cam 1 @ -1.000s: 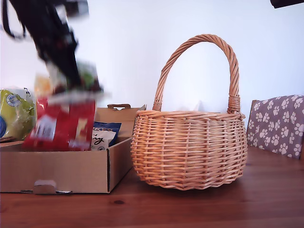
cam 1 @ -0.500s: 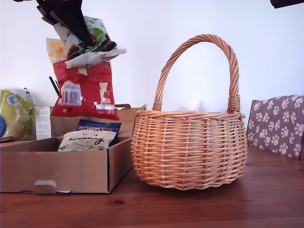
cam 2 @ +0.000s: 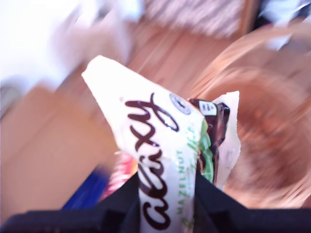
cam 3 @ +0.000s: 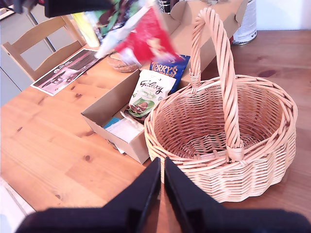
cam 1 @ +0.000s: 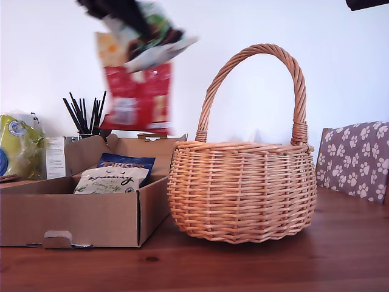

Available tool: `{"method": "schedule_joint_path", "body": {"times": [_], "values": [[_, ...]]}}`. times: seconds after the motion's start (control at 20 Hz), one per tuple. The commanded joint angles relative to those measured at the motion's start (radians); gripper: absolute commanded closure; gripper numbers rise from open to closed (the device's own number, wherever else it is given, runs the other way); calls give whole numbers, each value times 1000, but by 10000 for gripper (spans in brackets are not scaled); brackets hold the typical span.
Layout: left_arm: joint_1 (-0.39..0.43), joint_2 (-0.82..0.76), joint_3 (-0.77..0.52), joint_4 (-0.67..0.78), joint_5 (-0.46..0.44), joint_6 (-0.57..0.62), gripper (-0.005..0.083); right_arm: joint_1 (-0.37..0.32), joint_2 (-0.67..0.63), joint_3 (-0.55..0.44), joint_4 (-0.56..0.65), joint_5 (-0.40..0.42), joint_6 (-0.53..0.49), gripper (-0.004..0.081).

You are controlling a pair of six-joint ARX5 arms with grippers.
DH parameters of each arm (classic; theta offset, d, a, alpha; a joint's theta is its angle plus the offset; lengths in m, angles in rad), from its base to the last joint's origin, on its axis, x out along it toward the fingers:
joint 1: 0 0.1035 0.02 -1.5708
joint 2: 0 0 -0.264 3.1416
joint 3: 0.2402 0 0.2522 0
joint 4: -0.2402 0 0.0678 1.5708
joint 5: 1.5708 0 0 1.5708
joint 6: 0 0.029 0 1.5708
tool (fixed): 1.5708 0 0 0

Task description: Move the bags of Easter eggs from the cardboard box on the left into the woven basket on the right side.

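my first gripper (cam 2: 165, 194): jaws clamped on white-green bag (cam 2: 160, 145), a red bag (cam 1: 138, 97) hanging below it, high between cardboard box (cam 1: 73, 219) and woven basket (cam 1: 242, 191) | my second gripper (cam 3: 163, 184): jaws together, above the desk (cam 3: 43, 160) beside the basket | white pouch (cam 1: 111, 180), blue pouch (cam 1: 127, 162): in box
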Motion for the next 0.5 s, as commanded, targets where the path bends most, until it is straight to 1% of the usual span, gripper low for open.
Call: {"method": "schedule_joint_path", "body": {"times": [0.0, 0.1, 0.2, 0.45], "values": [[-39, -11, -8, 69, 27, -19, 689, 4, 0, 11, 9, 1, -7, 783], [-97, -5, -8, 135, 27, -32, 689, 4, 0, 11, 9, 1, -7, 783], [-132, 15, -8, 154, 27, -34, 689, 4, 0, 11, 8, 1, -7, 783], [-158, 66, -9, 135, 35, -80, 689, 4, 0, 11, 8, 1, -6, 783]]}}
